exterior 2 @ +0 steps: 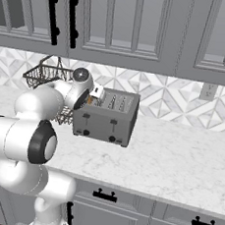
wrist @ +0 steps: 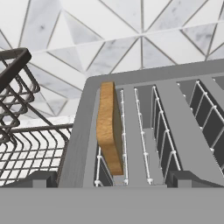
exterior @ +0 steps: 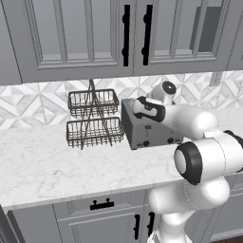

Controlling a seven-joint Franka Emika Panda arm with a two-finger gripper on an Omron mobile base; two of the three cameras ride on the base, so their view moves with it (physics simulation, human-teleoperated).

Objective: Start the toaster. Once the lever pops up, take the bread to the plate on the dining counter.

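Bread [wrist: 109,124] upright in toaster [wrist: 175,131] slot, likely light, crumbly; pinch the raised top edge across its faces, jaws now apart.

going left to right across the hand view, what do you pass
wire basket → left wall of the toaster → the bread standing in the leftmost slot → an empty slot with wire guides → further empty slots toward the right edge
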